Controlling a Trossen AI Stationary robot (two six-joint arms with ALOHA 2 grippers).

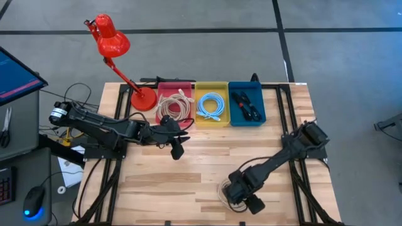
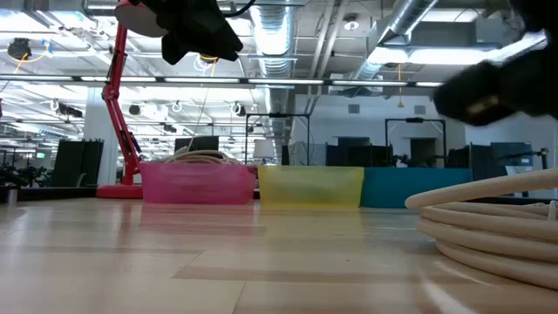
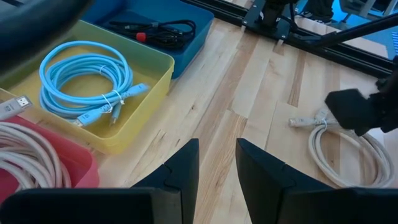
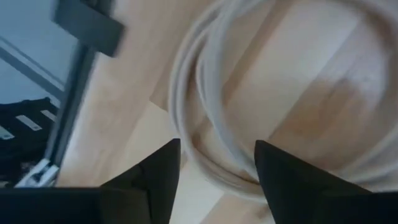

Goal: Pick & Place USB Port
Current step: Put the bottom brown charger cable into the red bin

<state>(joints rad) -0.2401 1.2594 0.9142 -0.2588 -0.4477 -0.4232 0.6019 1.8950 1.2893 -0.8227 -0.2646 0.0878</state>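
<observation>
The coiled cream cable (image 4: 211,118) lies on the wooden table (image 1: 201,163) at lower centre-right of the high view. The right gripper (image 4: 216,163) hangs over it, fingers apart, the coil running between them. The left gripper (image 3: 216,163), fingers slightly apart, hovers empty below the red bin (image 1: 174,88).

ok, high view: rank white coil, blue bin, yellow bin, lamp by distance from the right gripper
1. White coil, directly under the right gripper, near table edge.
2. Blue bin, far side, right.
3. Yellow bin, far side, middle.
4. Lamp, far left corner.
</observation>
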